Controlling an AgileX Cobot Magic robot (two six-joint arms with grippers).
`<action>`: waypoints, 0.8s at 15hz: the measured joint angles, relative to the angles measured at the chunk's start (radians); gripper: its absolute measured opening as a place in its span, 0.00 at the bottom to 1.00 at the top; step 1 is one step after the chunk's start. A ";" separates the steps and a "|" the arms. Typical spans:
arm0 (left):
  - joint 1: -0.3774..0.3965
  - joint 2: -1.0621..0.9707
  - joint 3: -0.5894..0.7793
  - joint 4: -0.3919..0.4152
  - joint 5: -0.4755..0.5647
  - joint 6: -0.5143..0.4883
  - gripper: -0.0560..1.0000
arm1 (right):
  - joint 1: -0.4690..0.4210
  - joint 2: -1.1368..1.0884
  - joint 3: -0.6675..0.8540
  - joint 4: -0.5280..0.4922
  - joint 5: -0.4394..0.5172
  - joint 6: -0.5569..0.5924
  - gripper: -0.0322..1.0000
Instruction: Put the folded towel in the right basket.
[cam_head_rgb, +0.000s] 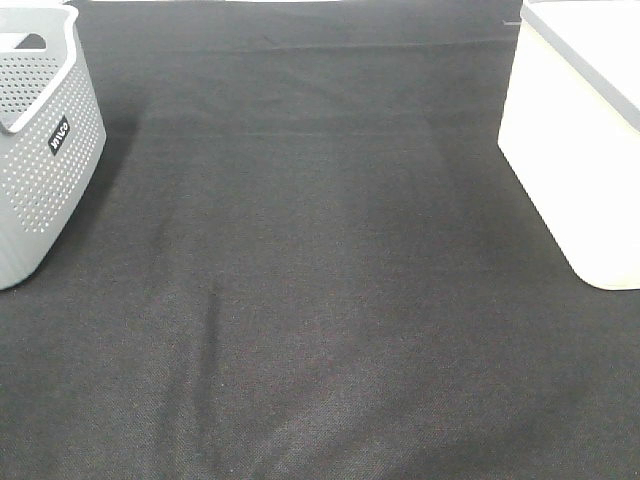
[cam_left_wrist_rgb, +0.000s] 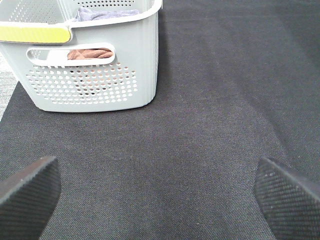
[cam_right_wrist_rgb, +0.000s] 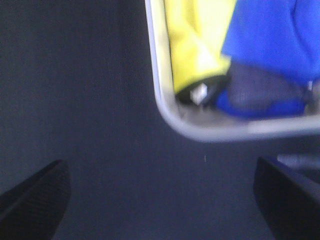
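Observation:
The right basket (cam_head_rgb: 570, 150) is white and stands at the right edge of the black cloth. The right wrist view looks down on its rounded rim (cam_right_wrist_rgb: 165, 107), with a yellow towel (cam_right_wrist_rgb: 195, 40), a blue towel (cam_right_wrist_rgb: 270, 35) and a darker blue-grey one (cam_right_wrist_rgb: 260, 92) inside. My right gripper (cam_right_wrist_rgb: 160, 195) is open and empty over the cloth just outside that corner. My left gripper (cam_left_wrist_rgb: 160, 195) is open and empty, well above the cloth and facing the grey basket (cam_left_wrist_rgb: 135, 75). No towel lies on the cloth. Neither gripper shows in the exterior high view.
The grey perforated basket (cam_head_rgb: 40, 170) stands at the left edge of the cloth. It holds a brown towel (cam_left_wrist_rgb: 90, 53), seen through the handle slot, and a grey-blue towel (cam_left_wrist_rgb: 107, 15). A black cloth (cam_head_rgb: 320, 300) covers the table between the baskets.

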 joint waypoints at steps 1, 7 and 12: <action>0.000 0.000 0.000 0.000 0.000 0.000 0.98 | 0.000 -0.120 0.151 0.000 -0.040 0.000 0.96; 0.000 0.000 0.000 0.000 0.000 0.000 0.98 | 0.000 -0.682 0.620 -0.002 -0.114 0.000 0.96; 0.000 0.000 0.000 0.000 0.000 0.000 0.98 | 0.000 -1.162 0.844 -0.011 -0.081 -0.033 0.95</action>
